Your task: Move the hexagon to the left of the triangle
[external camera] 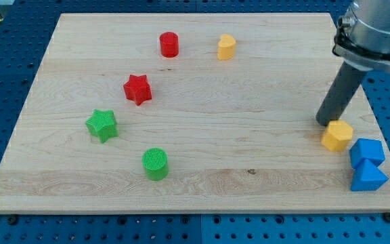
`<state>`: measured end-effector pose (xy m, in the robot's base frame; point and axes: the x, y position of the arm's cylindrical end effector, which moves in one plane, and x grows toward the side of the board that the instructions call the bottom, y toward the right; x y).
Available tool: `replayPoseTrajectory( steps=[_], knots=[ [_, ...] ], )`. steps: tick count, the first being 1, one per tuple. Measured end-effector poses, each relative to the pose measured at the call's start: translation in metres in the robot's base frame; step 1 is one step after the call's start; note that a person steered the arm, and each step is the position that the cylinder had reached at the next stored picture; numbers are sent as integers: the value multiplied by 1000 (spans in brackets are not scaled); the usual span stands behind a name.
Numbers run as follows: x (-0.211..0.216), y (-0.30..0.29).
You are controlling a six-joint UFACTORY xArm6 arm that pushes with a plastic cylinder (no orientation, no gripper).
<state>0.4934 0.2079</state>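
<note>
A yellow hexagon block lies near the view's right edge of the wooden board. A blue triangle block lies at the lower right corner, with a blue cube-like block touching it just above. My tip rests on the board just above and left of the yellow hexagon, touching or almost touching it. The hexagon sits up and left of the blue blocks, close to them.
A red cylinder and a yellow heart-like block lie near the view's top. A red star, a green star and a green cylinder lie on the left half.
</note>
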Motion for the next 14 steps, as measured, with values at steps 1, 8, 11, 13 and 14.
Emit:
replayPoseTrajectory(
  steps=[1, 8, 11, 13, 14],
  knots=[
    [7, 0],
    [15, 44],
    [35, 5],
    [55, 5],
    [55, 5]
  ],
)
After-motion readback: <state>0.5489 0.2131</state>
